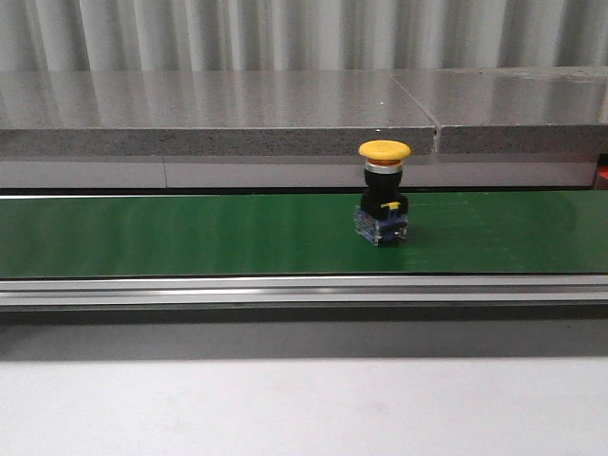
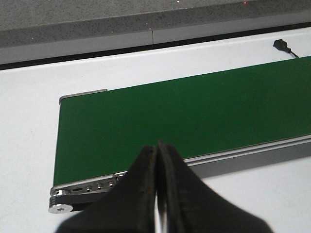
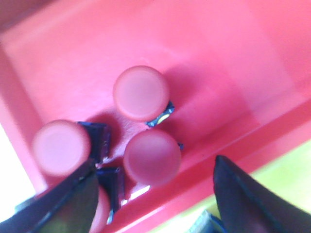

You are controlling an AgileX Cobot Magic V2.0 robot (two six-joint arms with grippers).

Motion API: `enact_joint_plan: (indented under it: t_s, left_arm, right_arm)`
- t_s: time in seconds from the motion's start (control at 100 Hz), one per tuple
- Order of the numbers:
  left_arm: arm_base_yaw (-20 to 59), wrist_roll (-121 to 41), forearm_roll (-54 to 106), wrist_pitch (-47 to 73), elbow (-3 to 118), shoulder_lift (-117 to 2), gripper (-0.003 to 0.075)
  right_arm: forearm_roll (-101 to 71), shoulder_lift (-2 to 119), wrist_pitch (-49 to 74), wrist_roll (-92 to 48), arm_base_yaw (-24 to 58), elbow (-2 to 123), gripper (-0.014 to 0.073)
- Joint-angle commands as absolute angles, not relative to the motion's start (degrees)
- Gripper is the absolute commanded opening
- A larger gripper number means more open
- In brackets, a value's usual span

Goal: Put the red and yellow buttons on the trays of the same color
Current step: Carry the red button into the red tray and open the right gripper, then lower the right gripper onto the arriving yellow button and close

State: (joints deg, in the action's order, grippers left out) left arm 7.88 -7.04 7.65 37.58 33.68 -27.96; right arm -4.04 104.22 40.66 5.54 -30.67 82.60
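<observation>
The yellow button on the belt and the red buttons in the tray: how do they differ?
Colour: the yellow button has a yellow cap; the red buttons have red caps.
Place: the yellow button stands on the green belt; the red buttons sit in the red tray.
Company: the yellow button is alone; the red buttons are clustered, at least three.
Shared: a round mushroom cap on a dark body.
</observation>
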Motion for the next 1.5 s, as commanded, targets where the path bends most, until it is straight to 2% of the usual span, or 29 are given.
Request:
enact_joint_plan:
  t_s: [0.0, 0.29, 0.68, 0.83, 1.01, 1.21, 1.49]
  left_arm:
    - [8.3, -7.1, 7.9, 33.4, 35.1, -28.2, -0.002]
    - [8.3, -7.1, 7.9, 33.4, 35.1, -28.2, -0.002]
    - [8.3, -7.1, 7.9, 33.4, 35.1, -28.2, -0.002]
    - [8.3, -7.1, 7.9, 33.4, 35.1, -28.2, -0.002]
    - [8.3, -7.1, 7.9, 33.4, 35.1, -28.2, -0.002]
    - [8.3, -7.1, 7.9, 33.4, 35.1, -28.2, -0.002]
    - [8.3, -7.1, 7.9, 33.4, 35.1, -28.2, -0.002]
  right_arm:
    - [-3.5, 97.5, 38.3, 4.1, -31.1, 82.4, 0.0509]
    - [-3.5, 86.4, 40.9, 3.3, -27.8, 75.9, 0.0509]
    - [-3.9, 76.2, 46.0, 2.7, -16.1, 72.2, 0.0509]
    - [-4.8, 75.4, 49.1, 2.4, -10.8, 72.3, 0.0519]
    - [-5.2, 75.5, 51.7, 2.4, -3.2, 72.6, 0.0622]
    - [-5.2, 76.3, 56.5, 2.4, 6.3, 74.3, 0.0621]
    - [-5.2, 83.4, 65.2, -1.6, 11.9, 80.3, 0.0616]
